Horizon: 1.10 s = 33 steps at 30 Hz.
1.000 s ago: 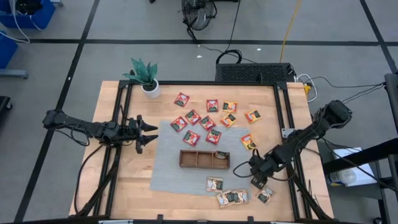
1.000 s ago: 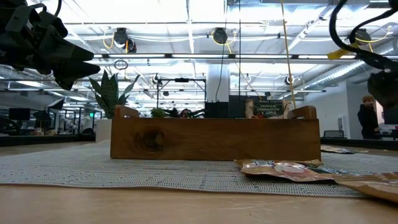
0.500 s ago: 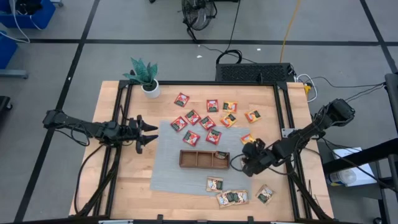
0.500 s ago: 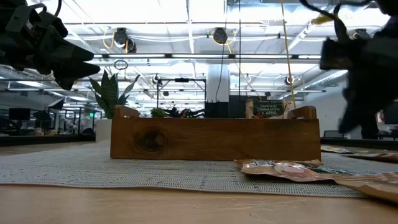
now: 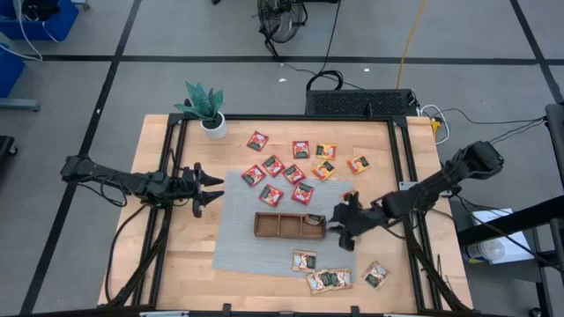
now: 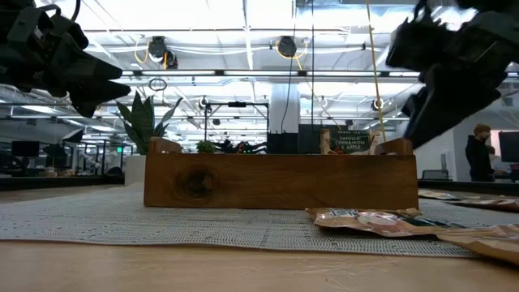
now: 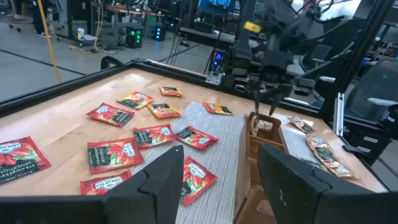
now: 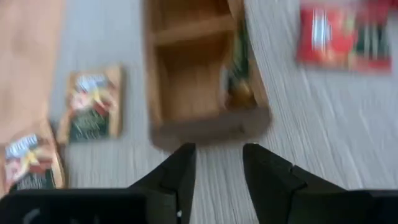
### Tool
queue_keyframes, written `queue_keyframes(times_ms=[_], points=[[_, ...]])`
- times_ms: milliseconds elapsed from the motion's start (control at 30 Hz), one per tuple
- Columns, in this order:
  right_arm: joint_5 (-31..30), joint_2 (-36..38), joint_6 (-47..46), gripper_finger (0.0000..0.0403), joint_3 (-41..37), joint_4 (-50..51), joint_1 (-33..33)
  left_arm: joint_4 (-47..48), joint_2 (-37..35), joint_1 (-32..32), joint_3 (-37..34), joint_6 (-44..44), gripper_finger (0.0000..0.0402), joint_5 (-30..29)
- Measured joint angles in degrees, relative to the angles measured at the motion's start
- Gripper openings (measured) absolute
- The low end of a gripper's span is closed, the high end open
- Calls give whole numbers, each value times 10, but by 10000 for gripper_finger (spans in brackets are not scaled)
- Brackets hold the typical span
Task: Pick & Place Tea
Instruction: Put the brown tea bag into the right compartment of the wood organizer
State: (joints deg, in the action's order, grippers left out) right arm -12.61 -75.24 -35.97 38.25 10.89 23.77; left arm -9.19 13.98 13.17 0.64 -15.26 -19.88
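Observation:
The tea sachets lie flat on the table. Red ones (image 5: 273,165) and orange ones (image 5: 325,151) lie far of the brown wooden tray (image 5: 280,226). Dark green-and-white ones (image 5: 329,279) lie near of it. One sachet (image 5: 314,219) stands in the tray's right compartment (image 8: 239,74). My right gripper (image 5: 339,224) hovers open just right of the tray's right end (image 8: 211,127), holding nothing; only grey mat shows between its fingers (image 8: 217,180). My left gripper (image 5: 207,187) waits open at the mat's left edge, above the table (image 7: 221,186).
The tray sits on a grey mat (image 5: 236,239). A potted plant (image 5: 204,107) stands at the far left corner. Bare wood lies at the table's near left. A person (image 6: 480,150) stands far back in the room.
My right gripper has moved from over the green-and-white sachets near the table's right near corner toward the far edge and left, arriving beside the tray's right end. The rightmost of those sachets has shifted slightly; the others lie as before. The left arm has kept still.

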Motion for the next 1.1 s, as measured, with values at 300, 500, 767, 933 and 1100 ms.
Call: queue_keyframes(times_ms=[300,500,767,933,1100], points=[[130,1,-146,188,96,278,-74,0,0,0,0,0,205,0],[154,0,-279,176,57,293,-68,0,0,0,0,0,205,0],[202,7,-394,177,-17,204,-41,0,0,0,0,0,205,0],[203,10,-446,173,-52,150,-13,-1,0,0,0,0,205,0],[201,11,-477,172,-81,72,6,0,0,0,0,0,205,0]])
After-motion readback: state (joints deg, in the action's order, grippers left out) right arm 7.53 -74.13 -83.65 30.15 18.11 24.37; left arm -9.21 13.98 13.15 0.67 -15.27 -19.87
